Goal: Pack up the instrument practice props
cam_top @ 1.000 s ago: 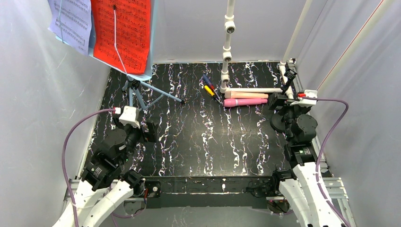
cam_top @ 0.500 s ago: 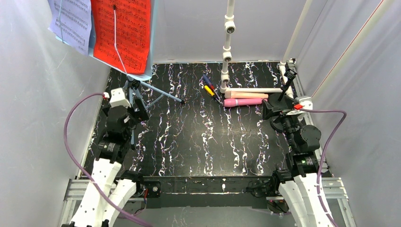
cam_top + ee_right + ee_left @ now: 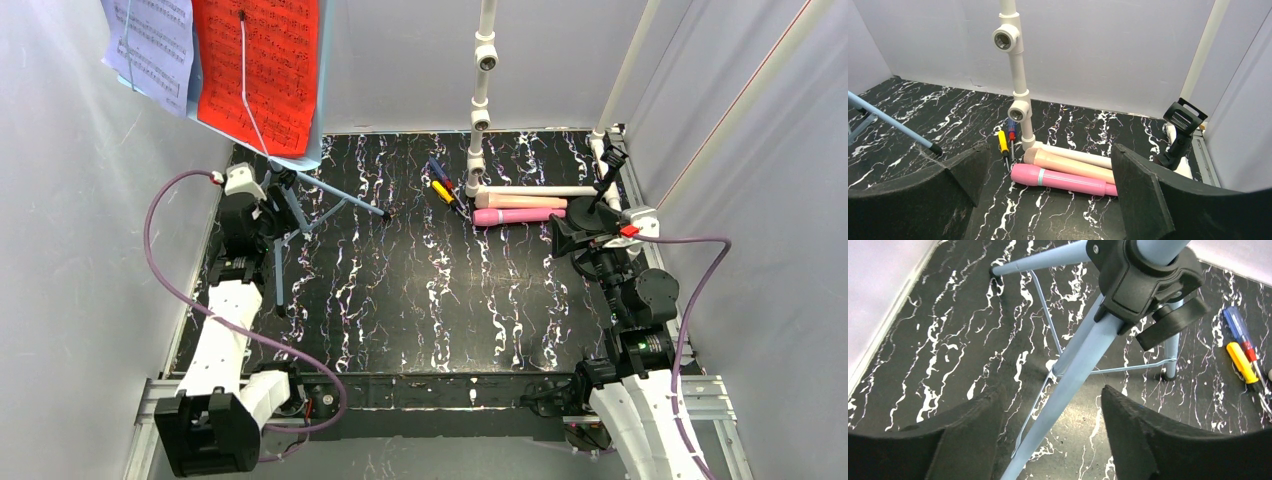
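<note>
Top view: the music rack point(image 3: 283, 190) stands at the far left of the bench point(image 3: 450, 300), with its red page point(image 3: 258, 70) still clipped on. My left jaws have come forward from near my base to its tripod.

Left wrist: the jaws are apart but narrowing, straddling a pale-blue tube point(image 3: 1075, 367) and gripping nothing yet.

Right wrist: the jaws are wide and empty, facing the pink microphone point(image 3: 1063, 181), probably next.

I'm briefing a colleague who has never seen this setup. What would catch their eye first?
The bright red sheet-music page on the pale-blue music rack, tall at the far left, grabs attention first. Then the pink toy microphone and beige toy microphone, side by side at the back just right of centre beside the white pipe frame. The left gripper has open jaws astride a tripod leg.
</note>
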Robot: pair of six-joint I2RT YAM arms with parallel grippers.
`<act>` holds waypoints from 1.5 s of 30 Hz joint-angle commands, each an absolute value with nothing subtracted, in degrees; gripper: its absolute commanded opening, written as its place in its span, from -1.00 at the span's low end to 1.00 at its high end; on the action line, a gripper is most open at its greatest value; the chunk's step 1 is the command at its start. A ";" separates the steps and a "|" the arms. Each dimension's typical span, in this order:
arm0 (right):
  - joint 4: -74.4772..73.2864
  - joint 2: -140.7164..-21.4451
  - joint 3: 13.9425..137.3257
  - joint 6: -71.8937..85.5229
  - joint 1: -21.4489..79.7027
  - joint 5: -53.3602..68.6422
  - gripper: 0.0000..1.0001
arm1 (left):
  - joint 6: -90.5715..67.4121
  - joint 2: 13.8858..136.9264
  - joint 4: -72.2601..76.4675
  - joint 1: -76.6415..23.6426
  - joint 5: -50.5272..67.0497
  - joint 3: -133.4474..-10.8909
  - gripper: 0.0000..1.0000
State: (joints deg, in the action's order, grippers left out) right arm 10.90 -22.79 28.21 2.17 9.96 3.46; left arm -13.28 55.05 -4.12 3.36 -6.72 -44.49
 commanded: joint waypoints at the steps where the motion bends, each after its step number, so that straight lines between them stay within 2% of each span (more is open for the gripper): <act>1: 13.84 -22.58 27.75 1.94 10.57 4.04 0.97 | -10.07 58.34 -1.18 4.22 0.68 -46.92 0.24; 4: 13.39 -22.38 27.86 1.78 10.78 3.98 0.97 | -8.71 58.45 -0.47 4.22 6.00 -46.74 -0.07; 10: 13.18 -22.23 27.94 1.50 10.99 4.30 0.97 | -8.45 57.69 0.95 4.02 10.97 -45.48 -0.99; 19: 12.83 -22.28 27.95 1.23 11.08 4.28 0.97 | -8.52 56.43 0.31 -2.29 13.36 -44.83 -1.00; 32: 12.45 -22.56 28.58 1.27 11.33 7.17 0.97 | -17.84 55.71 -3.58 -14.07 7.85 -47.20 -1.00; 40: 10.60 -23.22 30.01 4.19 11.55 10.89 0.97 | -24.64 56.15 -2.53 -24.49 -5.84 -46.47 -1.00; 45: 4.64 -25.00 34.13 5.88 11.53 14.36 0.97 | -28.09 54.93 -2.37 -28.08 -9.64 -46.32 -1.00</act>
State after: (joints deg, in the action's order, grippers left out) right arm 8.14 -23.70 29.04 3.90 11.27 10.52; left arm -20.99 57.58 -4.97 -25.71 -6.83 -44.62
